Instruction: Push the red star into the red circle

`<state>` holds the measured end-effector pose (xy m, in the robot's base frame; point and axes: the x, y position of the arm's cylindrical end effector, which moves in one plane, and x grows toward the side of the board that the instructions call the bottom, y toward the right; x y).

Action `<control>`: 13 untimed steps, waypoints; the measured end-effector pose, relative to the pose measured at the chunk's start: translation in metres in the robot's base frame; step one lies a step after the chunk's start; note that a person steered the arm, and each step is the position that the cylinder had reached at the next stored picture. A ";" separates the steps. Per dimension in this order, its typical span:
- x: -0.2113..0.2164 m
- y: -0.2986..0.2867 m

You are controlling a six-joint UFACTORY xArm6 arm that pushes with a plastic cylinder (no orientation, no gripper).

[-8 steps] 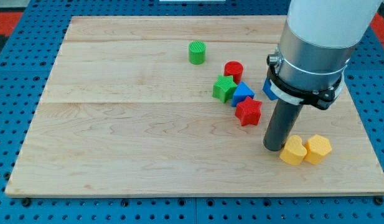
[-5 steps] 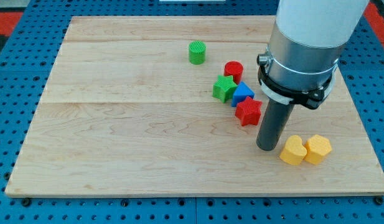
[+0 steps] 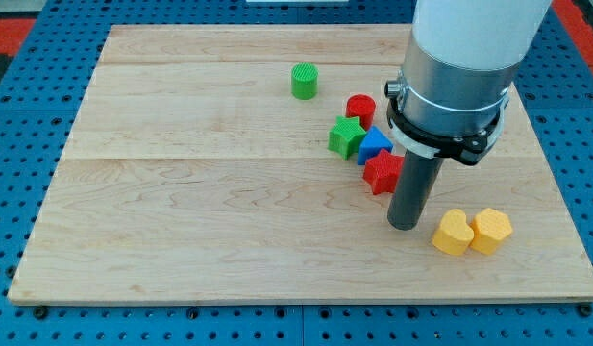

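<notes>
The red star lies right of the board's middle, partly hidden by my rod. The red circle stands above it, toward the view's top. A blue triangle sits between them, touching both or nearly so. A green star-like block is just left of the triangle. My tip rests on the board just below and to the right of the red star, with the rod's side close against the star's right edge.
A green circle stands alone near the view's top. Two yellow blocks, a heart-like one and a hexagon, lie right of my tip near the board's bottom right. The wooden board lies on a blue pegboard.
My tip has slid to the view's left, away from the yellow blocks and up to the red star's lower right. No block has visibly moved.
</notes>
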<state>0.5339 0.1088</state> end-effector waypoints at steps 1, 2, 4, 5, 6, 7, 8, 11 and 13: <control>-0.003 -0.033; -0.006 -0.042; -0.015 -0.001; -0.062 0.008; -0.073 -0.014; -0.078 -0.016; -0.077 -0.026; -0.093 -0.040; -0.180 -0.038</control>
